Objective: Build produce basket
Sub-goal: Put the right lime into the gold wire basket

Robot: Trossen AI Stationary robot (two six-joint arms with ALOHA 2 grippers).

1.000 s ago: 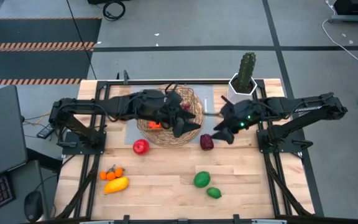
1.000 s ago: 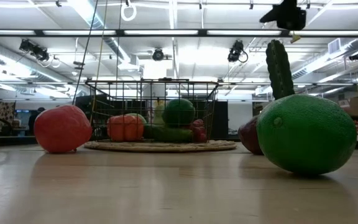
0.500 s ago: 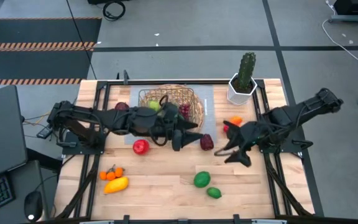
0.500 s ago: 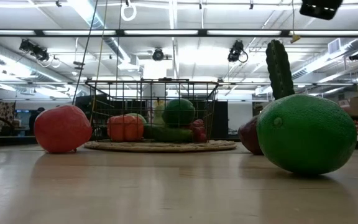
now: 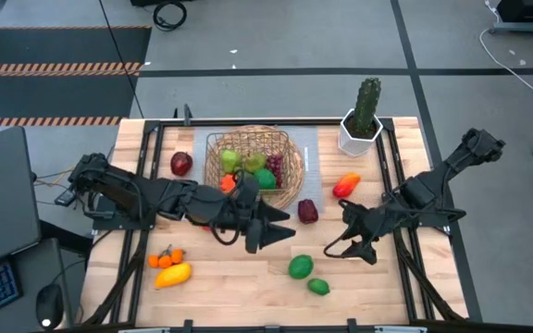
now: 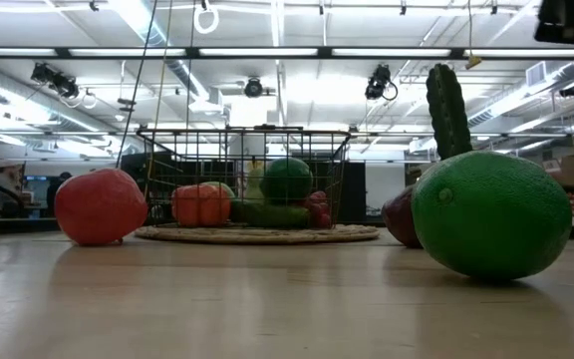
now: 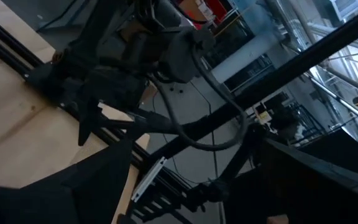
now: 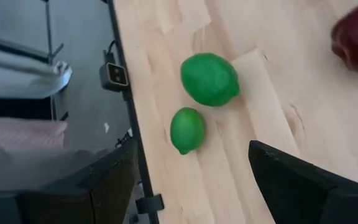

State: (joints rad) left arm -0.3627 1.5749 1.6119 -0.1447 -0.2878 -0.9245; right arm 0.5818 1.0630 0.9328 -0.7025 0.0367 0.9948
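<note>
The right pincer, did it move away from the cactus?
Yes. The right pincer has swung away from the cactus and basket, toward the two limes near the table's front edge.

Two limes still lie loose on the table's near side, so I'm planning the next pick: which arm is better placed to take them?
Probably the right. The right gripper hangs open just beside the larger lime and smaller lime, and its wrist camera frames both. The left gripper is higher up and farther off, and its camera looks away.

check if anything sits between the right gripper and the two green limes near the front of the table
Nothing visible does. The right gripper hangs open beside the larger lime, with the smaller lime just past it. Only bare table shows between them; the dark plum lies off toward the basket.
</note>
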